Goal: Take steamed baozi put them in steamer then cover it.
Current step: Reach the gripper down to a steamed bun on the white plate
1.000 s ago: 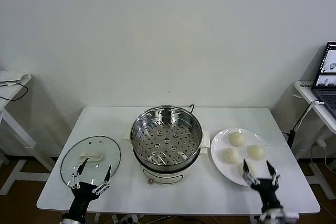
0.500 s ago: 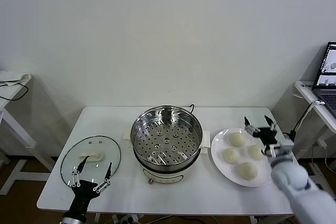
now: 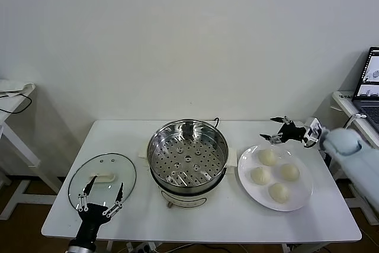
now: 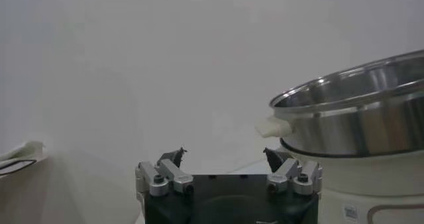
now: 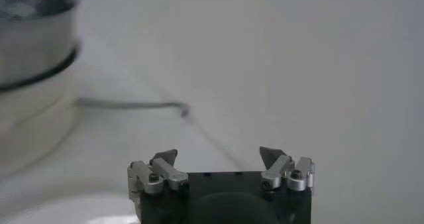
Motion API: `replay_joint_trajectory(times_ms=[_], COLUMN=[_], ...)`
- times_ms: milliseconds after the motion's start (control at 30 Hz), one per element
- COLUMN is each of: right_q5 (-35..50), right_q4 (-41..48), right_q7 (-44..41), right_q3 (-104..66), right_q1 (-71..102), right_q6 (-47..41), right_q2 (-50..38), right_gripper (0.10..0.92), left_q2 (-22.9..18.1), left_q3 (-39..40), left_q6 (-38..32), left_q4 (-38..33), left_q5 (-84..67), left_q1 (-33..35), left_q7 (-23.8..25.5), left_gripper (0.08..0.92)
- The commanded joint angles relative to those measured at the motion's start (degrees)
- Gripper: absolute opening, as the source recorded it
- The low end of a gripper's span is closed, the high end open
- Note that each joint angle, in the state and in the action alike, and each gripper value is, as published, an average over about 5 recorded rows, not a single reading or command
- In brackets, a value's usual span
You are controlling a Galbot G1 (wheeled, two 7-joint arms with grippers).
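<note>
Three cream-white baozi [image 3: 267, 157] [image 3: 260, 175] [image 3: 289, 172] and a fourth [image 3: 279, 192] lie on a white plate [image 3: 300, 197] at the right of the table. The steel steamer [image 3: 188, 154] stands at the middle with its perforated tray bare; it also shows in the left wrist view [image 4: 358, 112] and the right wrist view [image 5: 30, 40]. The glass cover [image 3: 102, 179] lies flat at the left. My right gripper [image 3: 277, 130] is open and empty, above the plate's far edge, pointing toward the steamer. My left gripper [image 3: 99, 201] is open and empty at the cover's near edge.
The white table [image 3: 195, 220] carries everything. A dark cord [image 5: 132, 104] runs from behind the steamer. A side table with a laptop [image 3: 368, 87] stands at the far right, another side table [image 3: 12, 102] at the far left.
My right arm has swung from the table's front edge up and back, over the plate, to its far side, turning to point left. All baozi stay put. The left arm barely moved.
</note>
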State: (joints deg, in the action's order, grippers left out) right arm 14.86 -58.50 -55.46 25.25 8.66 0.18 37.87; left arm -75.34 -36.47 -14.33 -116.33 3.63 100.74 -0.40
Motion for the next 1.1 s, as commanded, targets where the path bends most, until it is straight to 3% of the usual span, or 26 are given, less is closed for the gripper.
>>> replay_joint_trajectory(times_ms=[33, 533, 967, 1100], right_q5=[-21.16, -26.56, -27.3, -27.23], right_q4=[8.37, 19.68, 21.62, 20.91], right_q7=[-21.46, -11.18, -9.62, -9.25], right_q3=[15.04, 14.8, 14.15, 14.4], right_q1=[-15.02, -11.76, -10.14, -10.11], right_q6=[1.44, 3.01, 3.38, 3.35], right_q2=[3.44, 15.64, 19.16, 18.89], right_gripper=[0.823, 0.823, 0.82, 0.773], left_q2=[-0.15, -0.57, -0.77, -0.76], left_q3=[-0.11, -0.81, -0.7, -0.75], left_q6=[0.05, -0.11, -0.11, -0.13], left_q4=[0.07, 0.32, 0.94, 0.89], left_q5=[0.01, -0.14, -0.15, -0.15], left_q1=[0.08, 0.6, 0.53, 0.59], left_q7=[-0.07, -0.45, -0.59, -0.65], left_gripper=[0.823, 0.823, 0.823, 0.823])
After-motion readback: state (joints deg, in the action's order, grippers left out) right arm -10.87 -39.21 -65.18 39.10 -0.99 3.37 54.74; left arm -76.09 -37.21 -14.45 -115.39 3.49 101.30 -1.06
